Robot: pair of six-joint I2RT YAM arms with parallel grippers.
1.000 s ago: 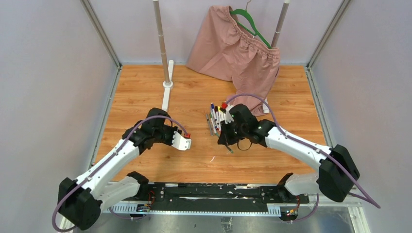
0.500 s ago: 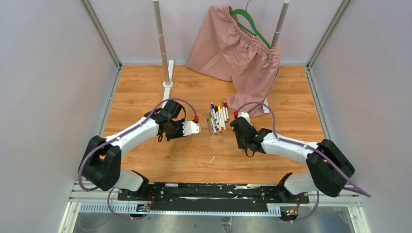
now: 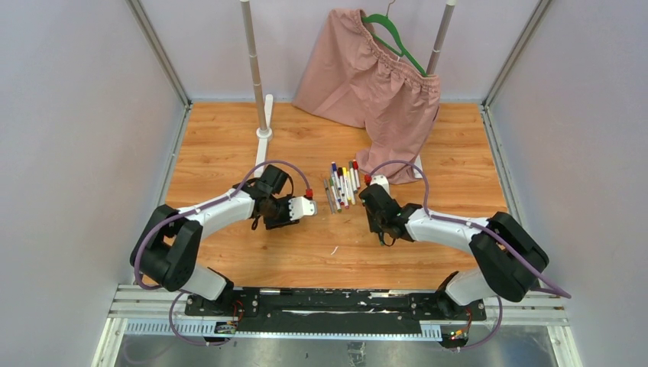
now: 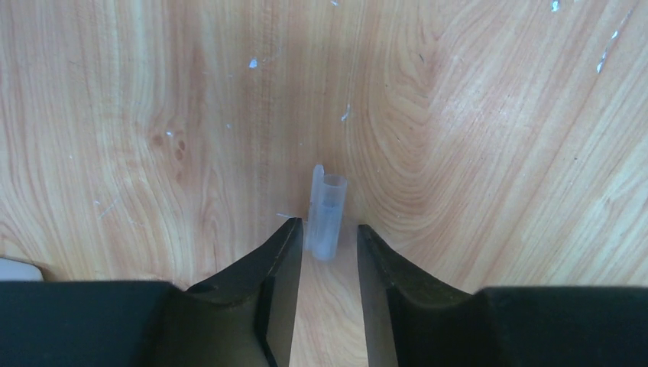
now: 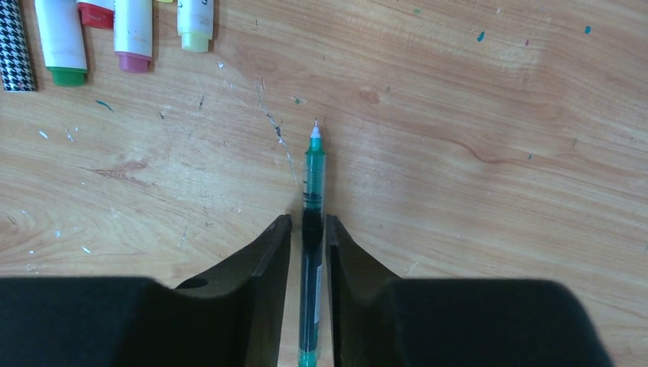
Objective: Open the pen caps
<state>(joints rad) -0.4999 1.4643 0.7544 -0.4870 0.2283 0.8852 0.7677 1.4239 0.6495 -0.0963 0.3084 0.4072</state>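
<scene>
The left gripper (image 4: 327,231), moved since a second ago to 9 o'clock of the pen row (image 3: 341,183), is parted around a clear cap (image 4: 327,208). The right gripper (image 5: 309,223), at 3 o'clock, is parted around an uncapped green pen (image 5: 314,164).

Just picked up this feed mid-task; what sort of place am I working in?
Probably a robot lab test cell: a wooden tabletop boxed in by plain walls, a rack post, hung pink shorts.
</scene>
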